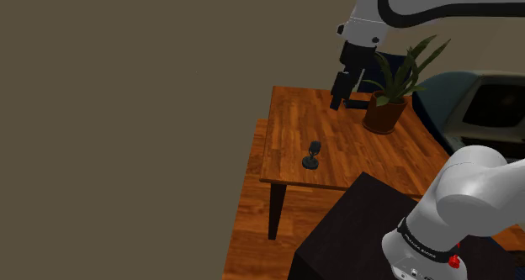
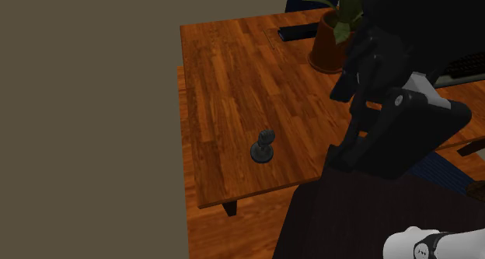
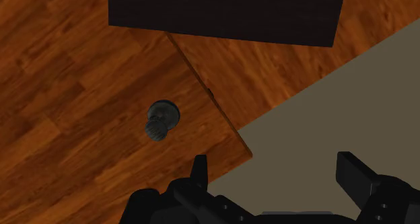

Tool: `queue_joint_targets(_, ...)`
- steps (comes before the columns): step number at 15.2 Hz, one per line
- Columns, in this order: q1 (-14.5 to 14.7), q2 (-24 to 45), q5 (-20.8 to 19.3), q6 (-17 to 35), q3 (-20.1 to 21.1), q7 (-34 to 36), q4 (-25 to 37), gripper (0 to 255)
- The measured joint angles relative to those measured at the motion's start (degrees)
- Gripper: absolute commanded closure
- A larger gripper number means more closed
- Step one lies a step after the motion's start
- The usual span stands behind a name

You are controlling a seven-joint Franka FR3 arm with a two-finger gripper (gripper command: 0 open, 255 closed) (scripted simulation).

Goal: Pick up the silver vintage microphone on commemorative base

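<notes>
Small dark-grey microphone upright on wooden tabletop, near its edge, well apart from raised gripper; fingers spread, empty. Probably light, rigid, tippy; best pinched across the neck above the round base.

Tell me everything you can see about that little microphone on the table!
The microphone is small and looks dark grey, not shiny. It has a rounded head that seems ribbed, on a short neck over a flat round base. It stands upright on the wooden table, near the edge that faces the stand, with bare wood all around it. Only the table touches it. The gripper is open and hangs well apart from it.
</notes>
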Motion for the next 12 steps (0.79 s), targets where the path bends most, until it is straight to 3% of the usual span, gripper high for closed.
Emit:
queue_joint_targets(4,-0.5,2.5,-0.8,2.5,-1.1,-1.6,-1.3,0)
queue_joint_targets(12,-2.1,15.8,-3.0,13.0,-5.0,-6.9,-3.5,0)
